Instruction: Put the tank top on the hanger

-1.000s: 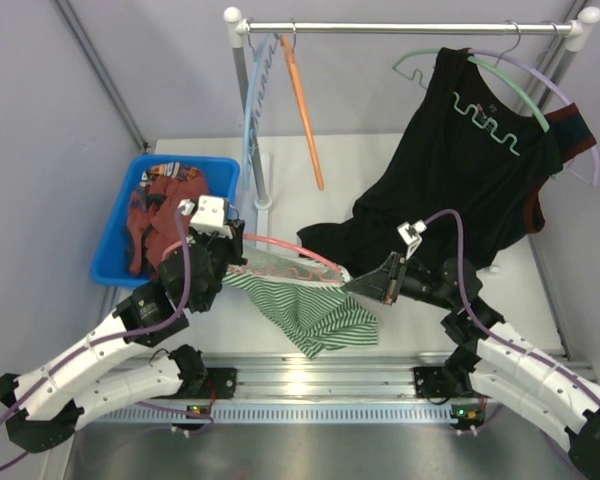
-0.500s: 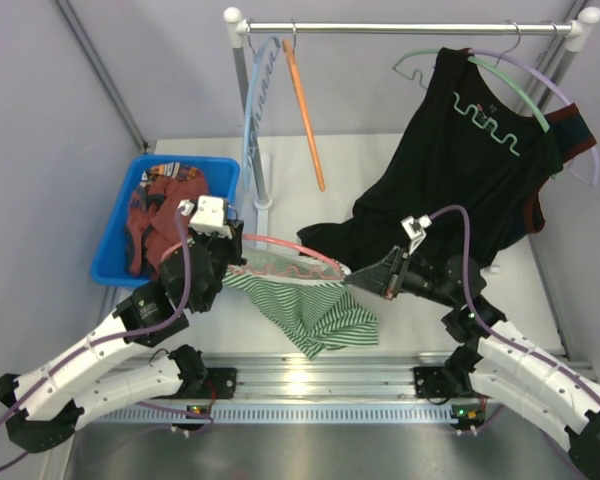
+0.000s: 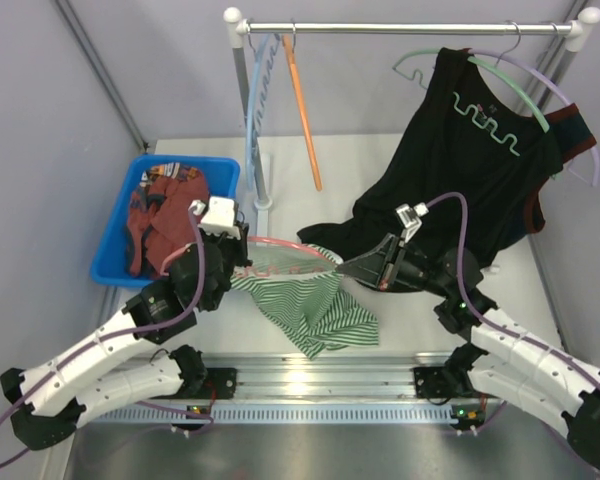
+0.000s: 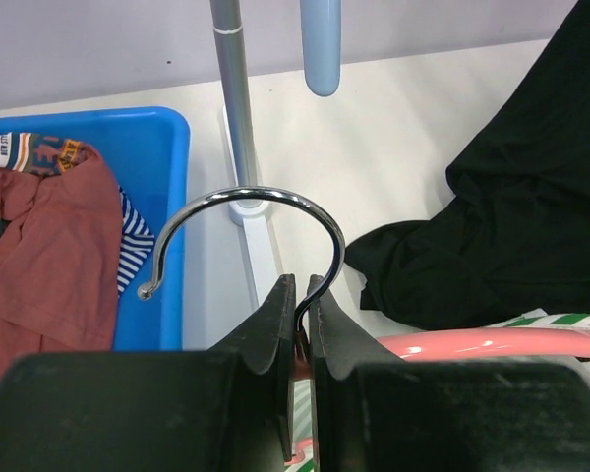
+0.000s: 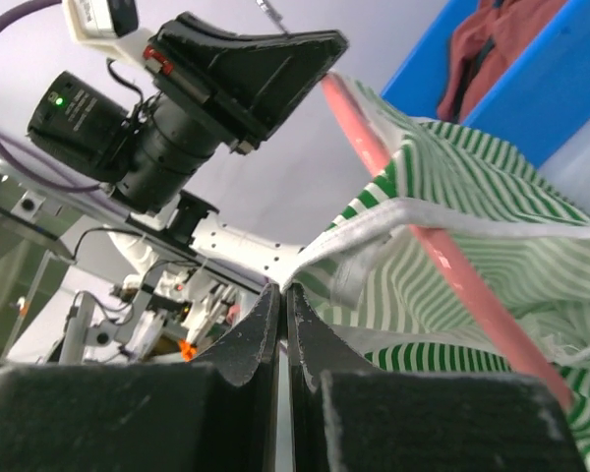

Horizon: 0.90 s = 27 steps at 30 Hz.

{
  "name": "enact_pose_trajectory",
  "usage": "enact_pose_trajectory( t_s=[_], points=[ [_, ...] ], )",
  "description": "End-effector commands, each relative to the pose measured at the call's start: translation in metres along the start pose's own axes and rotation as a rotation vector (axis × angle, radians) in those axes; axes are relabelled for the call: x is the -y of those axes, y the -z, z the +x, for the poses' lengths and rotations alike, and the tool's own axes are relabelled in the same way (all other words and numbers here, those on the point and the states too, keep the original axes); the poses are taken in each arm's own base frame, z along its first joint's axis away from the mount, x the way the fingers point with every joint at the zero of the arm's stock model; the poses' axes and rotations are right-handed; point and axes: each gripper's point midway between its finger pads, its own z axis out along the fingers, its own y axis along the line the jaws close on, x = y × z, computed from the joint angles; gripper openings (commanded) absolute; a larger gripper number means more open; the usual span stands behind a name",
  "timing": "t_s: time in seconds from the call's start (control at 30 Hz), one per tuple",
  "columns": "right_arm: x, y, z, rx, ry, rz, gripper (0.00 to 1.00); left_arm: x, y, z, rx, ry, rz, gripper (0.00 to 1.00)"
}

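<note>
The left gripper clamps the hanger just beneath its hook while the right gripper pinches the top at its tips, one side lying over the pink arm between them, the rest sagging below, apparently yet to be threaded on

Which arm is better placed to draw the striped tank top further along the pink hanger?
Right. The right gripper is shut on the white trim of the tank top beside the hanger; the left gripper is clamped on the hook stem, steadying it.
</note>
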Motion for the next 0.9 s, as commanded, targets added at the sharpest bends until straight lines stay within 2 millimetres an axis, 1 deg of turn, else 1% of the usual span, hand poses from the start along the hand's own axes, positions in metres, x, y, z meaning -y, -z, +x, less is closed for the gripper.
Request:
enact_pose_trajectory(
  t_s=[0.0, 0.03, 0.13, 0.17, 0.2, 0.23, 0.27, 0.3, 0.33, 0.37, 0.4, 0.47, 0.5, 0.57, 0.63, 0.67, 0.73, 0.77, 0.83, 0.87],
  points=[
    [-0.054, -0.014, -0.012, 0.024, 0.059, -0.176, 0.00, 0.003, -0.002, -0.014, 0.049, 0.049, -0.005, 0.00],
    [-0.053, -0.020, -0.003, -0.005, 0.045, -0.178, 0.00, 0.004, -0.002, -0.016, 0.054, 0.057, -0.001, 0.00],
    [-0.047, -0.027, 0.009, -0.026, 0.025, -0.171, 0.00, 0.007, 0.000, -0.021, 0.063, 0.069, 0.022, 0.00],
    [-0.044, -0.028, 0.007, -0.009, 0.020, -0.164, 0.00, 0.008, 0.001, -0.024, 0.068, 0.074, 0.031, 0.00],
    [-0.032, -0.027, 0.009, -0.003, 0.009, -0.131, 0.00, 0.009, 0.002, -0.023, 0.065, 0.071, 0.040, 0.00],
    [-0.030, -0.023, 0.006, 0.017, 0.017, -0.116, 0.00, 0.008, 0.004, -0.025, 0.065, 0.073, 0.043, 0.00],
    [-0.013, -0.022, 0.007, 0.017, 0.017, -0.041, 0.00, 0.007, 0.005, -0.025, 0.066, 0.074, 0.045, 0.00],
    [-0.003, -0.018, 0.001, 0.038, 0.029, 0.006, 0.00, 0.007, 0.006, -0.026, 0.065, 0.072, 0.048, 0.00],
    [0.004, -0.015, -0.001, 0.047, 0.038, 0.043, 0.00, 0.007, 0.007, -0.026, 0.064, 0.070, 0.057, 0.00],
    [0.005, -0.008, -0.010, 0.088, 0.076, 0.069, 0.00, 0.007, 0.009, -0.026, 0.061, 0.068, 0.061, 0.00],
    [0.020, -0.002, -0.011, 0.085, 0.068, 0.149, 0.01, 0.007, 0.010, -0.027, 0.062, 0.069, 0.067, 0.00],
    [0.028, 0.007, -0.018, 0.104, 0.114, 0.223, 0.02, 0.009, 0.012, -0.028, 0.061, 0.072, 0.084, 0.00],
    [0.038, 0.011, -0.018, 0.086, 0.104, 0.287, 0.01, 0.009, 0.013, -0.030, 0.065, 0.075, 0.091, 0.00],
    [0.042, 0.014, -0.019, 0.082, 0.121, 0.315, 0.01, 0.011, 0.015, -0.031, 0.067, 0.083, 0.102, 0.00],
    [0.051, 0.019, -0.019, 0.081, 0.116, 0.371, 0.06, 0.011, 0.015, -0.033, 0.071, 0.086, 0.106, 0.00],
    [0.058, 0.022, -0.016, 0.073, 0.111, 0.401, 0.08, 0.011, 0.015, -0.033, 0.070, 0.085, 0.106, 0.00],
    [0.063, 0.026, -0.015, 0.075, 0.114, 0.436, 0.08, 0.011, 0.016, -0.032, 0.068, 0.084, 0.109, 0.00],
    [0.071, 0.031, -0.012, 0.068, 0.108, 0.469, 0.08, 0.011, 0.016, -0.032, 0.068, 0.083, 0.112, 0.00],
    [0.076, 0.035, -0.011, 0.068, 0.109, 0.503, 0.10, 0.011, 0.016, -0.033, 0.070, 0.085, 0.112, 0.00],
    [0.084, 0.041, -0.008, 0.058, 0.109, 0.548, 0.10, 0.012, 0.016, -0.034, 0.070, 0.083, 0.115, 0.00]
  ],
)
